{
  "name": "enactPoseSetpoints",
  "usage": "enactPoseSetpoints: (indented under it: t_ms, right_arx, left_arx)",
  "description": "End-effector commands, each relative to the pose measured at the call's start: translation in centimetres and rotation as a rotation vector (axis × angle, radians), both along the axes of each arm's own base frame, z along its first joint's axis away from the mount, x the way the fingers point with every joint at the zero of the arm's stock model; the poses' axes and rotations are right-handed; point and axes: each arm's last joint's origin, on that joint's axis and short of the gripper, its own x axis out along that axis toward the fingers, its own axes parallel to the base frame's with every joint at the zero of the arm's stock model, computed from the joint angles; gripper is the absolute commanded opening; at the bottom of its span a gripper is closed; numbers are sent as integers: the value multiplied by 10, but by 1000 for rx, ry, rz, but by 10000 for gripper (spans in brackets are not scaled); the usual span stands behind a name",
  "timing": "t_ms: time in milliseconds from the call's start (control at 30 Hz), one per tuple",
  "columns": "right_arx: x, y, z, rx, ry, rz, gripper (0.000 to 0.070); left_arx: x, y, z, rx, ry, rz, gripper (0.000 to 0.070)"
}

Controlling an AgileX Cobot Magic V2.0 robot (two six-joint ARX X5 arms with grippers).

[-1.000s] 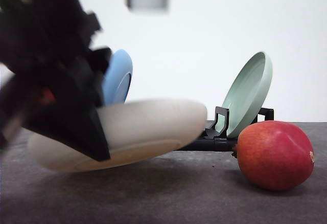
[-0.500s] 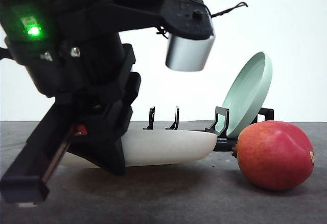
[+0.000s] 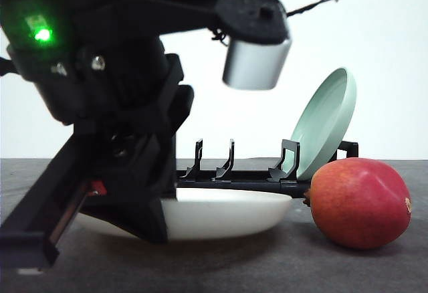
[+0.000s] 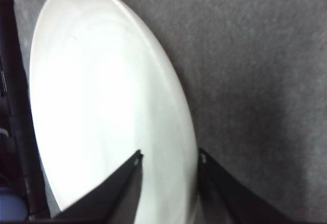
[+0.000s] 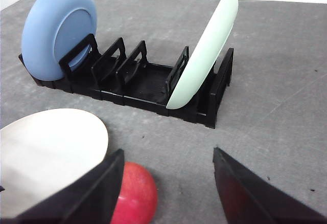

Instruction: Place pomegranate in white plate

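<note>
I see the left gripper (image 4: 168, 158) letting go of the white plate's rim, plate low on the table (image 3: 281, 266). Rack (image 5: 133, 81) just behind it. Right gripper (image 5: 168, 165) spread wide; pomegranate (image 3: 360, 203) beside its finger, near the plate.

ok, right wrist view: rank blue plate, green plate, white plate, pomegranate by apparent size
1. White plate and green plate: look about alike; the white one is nearer and cut off by the frame, so unsure.
2. Blue plate.
3. Pomegranate, partly hidden by a tool finger.
</note>
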Motion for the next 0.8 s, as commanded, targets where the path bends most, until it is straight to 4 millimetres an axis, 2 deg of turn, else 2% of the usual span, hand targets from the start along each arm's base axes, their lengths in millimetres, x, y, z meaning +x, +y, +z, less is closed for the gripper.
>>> enactPoseSetpoints:
  t_ms: [0, 167, 267, 300, 500, 667, 767]
  right_arx:
    - [-1, 0, 6, 13, -17, -4, 348]
    - [-1, 0, 6, 13, -17, -4, 348]
    - [-1, 0, 6, 13, -17, -4, 348]
    - [-1, 0, 6, 13, -17, -4, 348]
    - [-1, 0, 6, 13, -17, -4, 348]
    - [-1, 0, 6, 13, -16, -4, 348]
    - [-1, 0, 6, 13, -15, -4, 348]
  left_arx:
    - [-2, -9, 4, -17, 11, -23, 276]
    - [-3, -13, 16, -50, 89, -2, 298]
    - [-2, -13, 24, -40, 133, 28, 430]
    - [-2, -13, 27, -39, 152, 41, 453]
    - [9, -2, 46, -119, 326, 178, 448]
    - [37, 21, 68, -393, 596, 371, 434]
    - [58, 39, 83, -539, 604, 479, 434]
